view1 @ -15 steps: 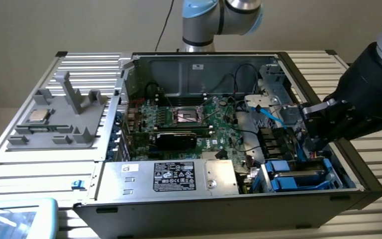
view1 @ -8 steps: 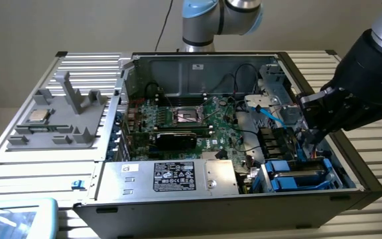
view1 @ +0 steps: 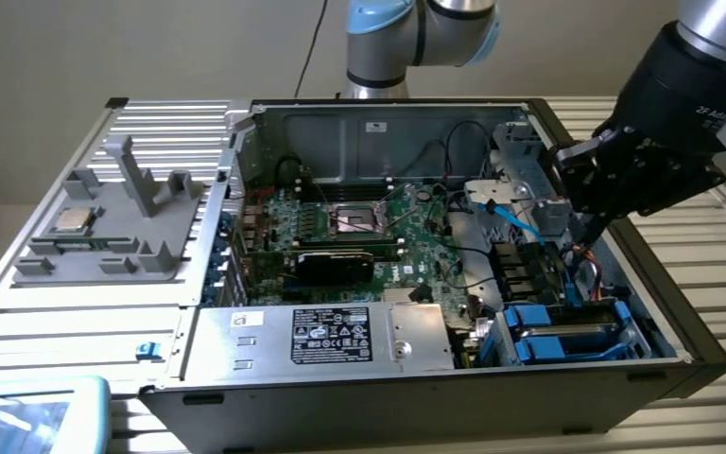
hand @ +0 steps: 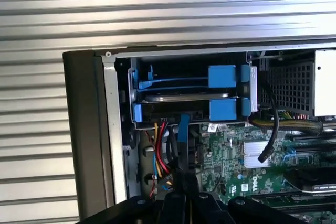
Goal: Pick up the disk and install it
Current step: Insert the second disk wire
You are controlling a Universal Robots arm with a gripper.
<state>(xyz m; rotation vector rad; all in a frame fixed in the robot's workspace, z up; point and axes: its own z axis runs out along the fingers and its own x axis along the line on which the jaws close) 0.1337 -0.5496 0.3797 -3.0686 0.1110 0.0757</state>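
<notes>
Apparently installed: case [view1: 337, 350] lay open, disk [view1: 565, 336] sat in its blue carrier within the drive bay [hand: 189, 95] at the exterior view's right, gripper [view1: 586, 219] above it, fingers together, holding nothing; little seemingly remained.

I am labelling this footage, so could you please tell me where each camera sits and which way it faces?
Exterior view: off the arm, above and in front of the open computer case, looking down into it; the arm and its gripper show.
Wrist view: on the wrist, looking down past the shut gripper at the drive bay.
Shared: the blue drive carriers, the green motherboard.
</notes>
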